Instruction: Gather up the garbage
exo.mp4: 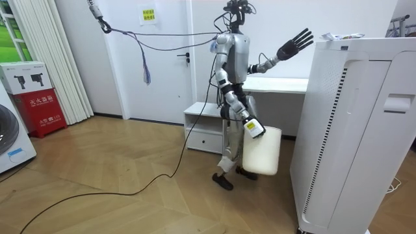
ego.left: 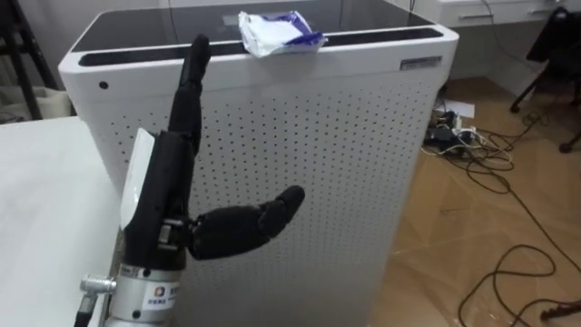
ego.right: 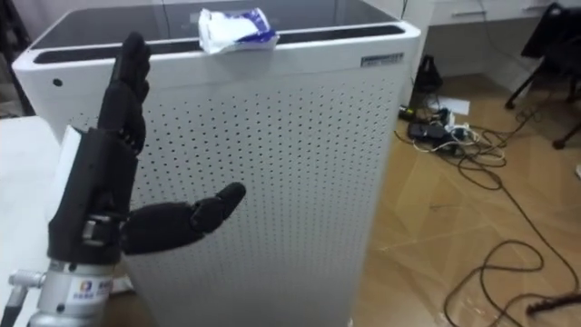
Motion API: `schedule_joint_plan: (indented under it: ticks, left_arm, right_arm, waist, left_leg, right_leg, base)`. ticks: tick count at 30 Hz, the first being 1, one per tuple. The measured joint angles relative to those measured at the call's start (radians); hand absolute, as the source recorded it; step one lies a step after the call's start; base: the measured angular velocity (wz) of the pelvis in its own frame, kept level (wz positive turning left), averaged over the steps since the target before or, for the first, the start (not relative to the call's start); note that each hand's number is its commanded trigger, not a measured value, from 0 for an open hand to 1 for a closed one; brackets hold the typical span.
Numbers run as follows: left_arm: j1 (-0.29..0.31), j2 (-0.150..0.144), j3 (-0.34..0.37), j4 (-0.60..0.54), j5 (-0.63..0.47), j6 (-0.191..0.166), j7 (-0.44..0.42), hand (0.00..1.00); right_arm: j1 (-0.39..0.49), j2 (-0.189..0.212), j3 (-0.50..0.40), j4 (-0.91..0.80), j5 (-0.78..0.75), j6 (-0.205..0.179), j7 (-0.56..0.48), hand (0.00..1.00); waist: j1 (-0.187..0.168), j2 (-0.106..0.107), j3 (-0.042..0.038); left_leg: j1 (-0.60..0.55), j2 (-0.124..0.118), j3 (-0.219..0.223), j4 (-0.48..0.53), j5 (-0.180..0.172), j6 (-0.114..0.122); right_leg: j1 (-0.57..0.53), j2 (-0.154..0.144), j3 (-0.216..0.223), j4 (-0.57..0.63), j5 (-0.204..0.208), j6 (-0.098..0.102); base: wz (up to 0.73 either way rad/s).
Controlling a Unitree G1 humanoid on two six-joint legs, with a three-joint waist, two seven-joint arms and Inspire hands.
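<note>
White-and-blue crumpled wrapper (ego.left: 277, 33) lies at the front edge of the perforated white unit's (ego.left: 354, 145) top; the left hand (ego.left: 163, 193) is raised before it, fingers straight, thumb spread.

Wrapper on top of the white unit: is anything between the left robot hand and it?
Nothing visible. The open left robot hand is raised before the unit; the wrapper lies higher, to its right, on top.
</note>
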Motion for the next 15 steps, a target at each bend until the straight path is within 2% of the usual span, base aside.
schedule_joint_plan:
  ticks: [1, 2, 3, 4, 6, 7, 8, 9, 10, 11, 12, 15]
  left_arm:
    - [-0.001, 0.0, 0.0, 0.0, 0.018, 0.0, 0.006, 0.0]
    - [-0.005, 0.001, 0.0, -0.001, 0.021, 0.0, 0.007, 0.0]
    - [-0.01, 0.002, 0.002, -0.007, 0.028, 0.0, 0.012, 0.0]
    - [-0.011, 0.005, 0.006, -0.017, 0.042, -0.001, 0.022, 0.0]
    - [-0.021, 0.009, 0.006, -0.021, 0.061, -0.018, 0.046, 0.0]
    - [-0.032, 0.009, 0.007, -0.026, 0.077, -0.019, 0.066, 0.0]
    - [-0.04, 0.008, 0.009, -0.027, 0.079, -0.019, 0.076, 0.0]
    - [-0.049, 0.009, 0.016, -0.033, 0.078, -0.018, 0.088, 0.0]
    - [-0.047, 0.01, 0.025, -0.041, 0.08, -0.019, 0.102, 0.0]
    - [-0.048, 0.012, 0.027, -0.043, 0.084, -0.019, 0.109, 0.0]
    - [-0.051, 0.01, 0.042, -0.051, 0.116, -0.019, 0.128, 0.0]
    - [-0.057, 0.01, 0.07, -0.092, 0.208, -0.017, 0.162, 0.0]
  right_arm:
    - [-0.001, -0.004, -0.002, -0.002, -0.001, 0.0, 0.003, 1.0]
    - [-0.003, -0.004, -0.003, -0.002, -0.001, 0.0, 0.002, 1.0]
    - [-0.003, -0.004, -0.003, -0.007, -0.001, 0.0, 0.003, 1.0]
    - [-0.001, 0.0, -0.003, -0.012, -0.001, 0.0, 0.003, 1.0]
    - [-0.002, 0.0, -0.003, -0.024, -0.002, -0.005, 0.004, 1.0]
    - [-0.008, 0.0, -0.003, -0.027, -0.005, -0.016, 0.003, 1.0]
    - [-0.009, -0.001, -0.003, -0.032, -0.006, -0.02, 0.002, 1.0]
    - [-0.003, -0.002, -0.002, -0.052, -0.007, -0.024, 0.0, 1.0]
    - [0.009, -0.003, -0.001, -0.064, -0.011, -0.026, 0.0, 1.0]
    - [0.014, -0.002, -0.001, -0.064, -0.016, -0.026, 0.0, 1.0]
    - [0.014, -0.003, -0.004, -0.063, -0.021, -0.026, 0.002, 1.0]
    - [0.015, 0.004, -0.005, -0.069, -0.049, -0.025, 0.024, 1.0]
  waist:
    - [-0.002, 0.003, 0.0022]
    - [-0.002, 0.006, 0.0046]
    - [-0.008, 0.01, 0.0104]
    - [-0.007, 0.009, 0.0115]
    - [-0.009, 0.015, 0.0117]
    - [-0.003, 0.02, 0.0132]
    - [0.001, 0.025, 0.0161]
    - [0.002, 0.033, 0.0209]
    - [-0.001, 0.044, 0.0173]
    - [-0.003, 0.044, 0.0114]
    - [-0.005, 0.049, 0.0094]
    - [-0.009, 0.048, 0.0093]
  left_leg:
    - [0.006, -0.015, 0.002, 0.011, -0.017, 0.012]
    - [0.009, -0.02, 0.003, 0.018, -0.026, 0.016]
    - [0.021, -0.029, 0.004, 0.029, -0.043, 0.027]
    - [0.036, -0.035, 0.003, 0.031, -0.057, 0.035]
    - [0.049, -0.035, -0.001, 0.028, -0.07, 0.042]
    - [0.051, -0.034, -0.008, 0.022, -0.073, 0.045]
    - [0.052, -0.034, -0.014, 0.018, -0.073, 0.045]
    - [0.052, -0.034, -0.025, 0.011, -0.073, 0.044]
    - [0.052, -0.032, -0.032, 0.0, -0.074, 0.042]
    - [0.053, -0.032, -0.032, -0.011, -0.072, 0.04]
    - [0.053, -0.025, -0.032, -0.023, -0.07, 0.037]
    - [0.071, -0.009, -0.04, -0.046, -0.065, 0.029]
  right_leg:
    - [-0.003, -0.021, -0.006, 0.055, -0.01, 0.014]
    - [-0.011, -0.028, -0.012, 0.087, -0.01, 0.015]
    - [-0.023, -0.044, -0.015, 0.146, -0.008, 0.018]
    - [-0.034, -0.06, -0.016, 0.19, 0.003, 0.038]
    - [-0.05, -0.069, -0.019, 0.22, 0.019, 0.064]
    - [-0.05, -0.068, -0.021, 0.176, 0.006, 0.076]
    - [-0.053, -0.067, -0.02, 0.134, 0.002, 0.076]
    - [-0.061, -0.068, -0.021, 0.021, 0.02, 0.076]
    - [-0.067, -0.065, -0.03, -0.022, 0.061, 0.073]
    - [-0.063, -0.057, -0.031, -0.039, 0.063, 0.072]
    - [-0.046, -0.044, -0.031, -0.068, 0.073, 0.068]
    - [-0.002, -0.02, -0.043, -0.147, 0.102, 0.061]
  base:
    - [0.0]
    - [0.13]
    - [0.09]
    - [0.07]
    - [-0.03]
    - [-0.09]
    - [-0.13]
    - [0.0]
    - [0.04]
    - [0.05]
    - [0.0]
    - [0.0]
